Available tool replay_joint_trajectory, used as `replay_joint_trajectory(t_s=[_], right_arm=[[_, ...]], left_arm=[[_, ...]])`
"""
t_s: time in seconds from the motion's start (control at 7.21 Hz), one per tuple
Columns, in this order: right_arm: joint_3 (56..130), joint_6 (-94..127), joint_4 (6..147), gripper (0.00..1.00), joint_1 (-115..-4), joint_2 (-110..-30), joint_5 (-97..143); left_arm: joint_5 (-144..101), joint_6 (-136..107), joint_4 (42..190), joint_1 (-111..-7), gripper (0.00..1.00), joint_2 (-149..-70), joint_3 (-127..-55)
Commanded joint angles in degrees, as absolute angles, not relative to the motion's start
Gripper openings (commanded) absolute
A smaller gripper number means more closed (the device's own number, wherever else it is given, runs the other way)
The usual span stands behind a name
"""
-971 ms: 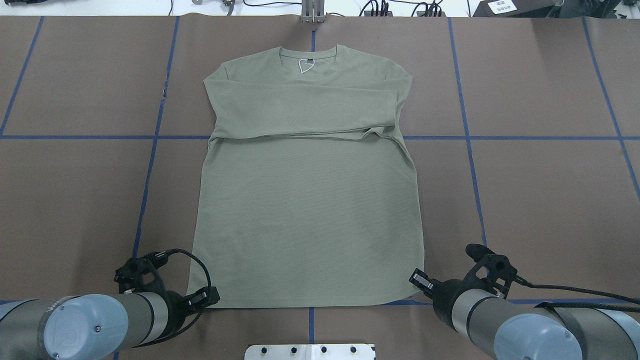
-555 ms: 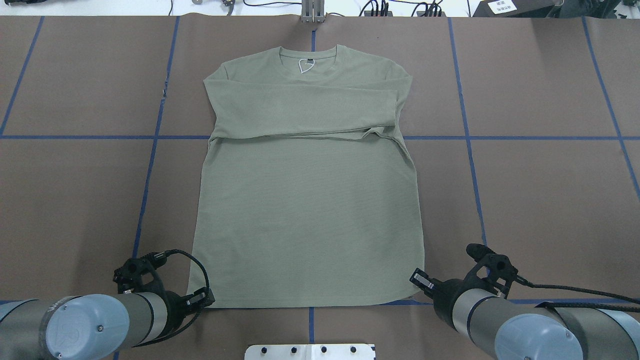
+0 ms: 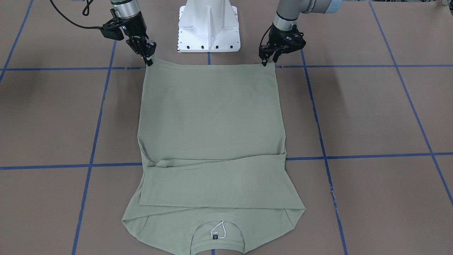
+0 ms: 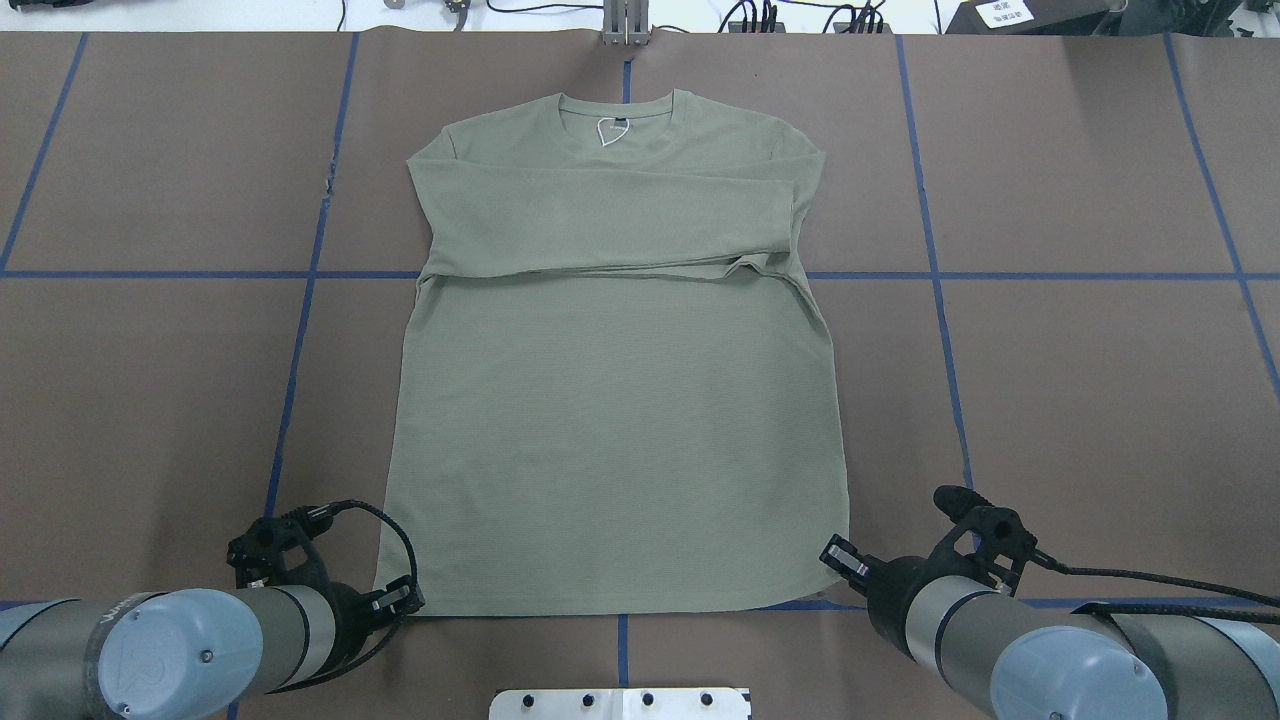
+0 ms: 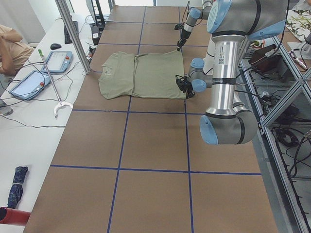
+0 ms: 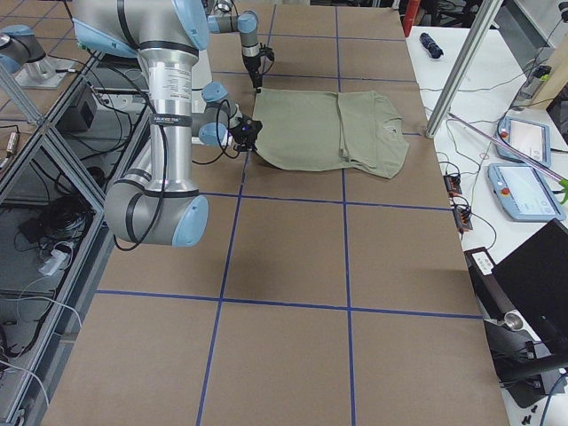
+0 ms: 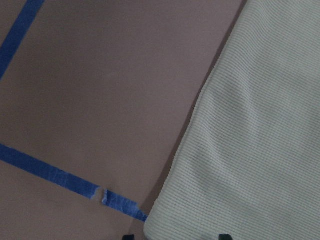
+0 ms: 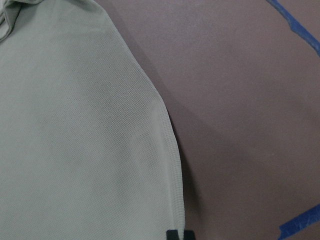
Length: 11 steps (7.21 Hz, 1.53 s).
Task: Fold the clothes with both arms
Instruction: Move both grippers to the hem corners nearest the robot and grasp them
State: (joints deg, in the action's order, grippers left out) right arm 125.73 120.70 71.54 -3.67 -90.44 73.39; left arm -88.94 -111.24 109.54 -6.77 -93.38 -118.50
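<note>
The pale sage-green shirt (image 4: pixel 610 420) lies flat on the brown table, neck label away from the robot and both sleeves folded across the chest (image 3: pixel 219 184). My left gripper (image 4: pixel 400 600) sits at the near left hem corner. In the left wrist view its two fingertips stand apart, open, straddling the corner of the shirt (image 7: pixel 250 125). My right gripper (image 4: pixel 838 560) is at the near right hem corner. In the right wrist view its fingertips (image 8: pixel 171 234) are pressed close together on the hem edge of the shirt (image 8: pixel 75 125).
The white pedestal base (image 3: pixel 208 28) stands just behind the hem between the arms. Blue tape lines (image 4: pixel 300 330) grid the table. A metal post (image 4: pixel 625 25) stands at the far edge, with cables behind it. Side benches hold tablets (image 5: pixel 58 60) and a person's arm (image 5: pixel 12 43).
My left gripper has lowered slightly at the hem corner. The right gripper and the shirt have not visibly moved.
</note>
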Motion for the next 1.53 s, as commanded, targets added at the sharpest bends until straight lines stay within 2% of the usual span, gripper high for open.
replay_joint_trajectory(t_s=[0.0,0.14,0.69,0.97,1.39], right_arm=[[125.7,120.7,71.5,0.00,-3.8,-90.4,73.4],[125.8,120.7,71.5,0.00,-4.0,-90.4,73.4],[127.0,120.7,71.5,0.00,-4.3,-90.4,73.6],[128.9,120.9,71.5,0.00,-3.6,-91.1,73.8],[139.6,122.1,71.5,0.00,-0.8,-98.7,80.1]], left_arm=[[-89.0,-111.4,109.2,-6.9,0.10,-93.3,-118.2],[-89.1,-111.4,109.2,-6.9,0.00,-93.4,-118.5],[-91.6,-111.4,109.1,-7.9,0.00,-93.1,-127.6],[-95.3,-111.4,109.2,-8.5,0.00,-85.4,-137.1],[-95.4,-113.5,109.2,-8.5,0.00,-84.7,-140.6]])
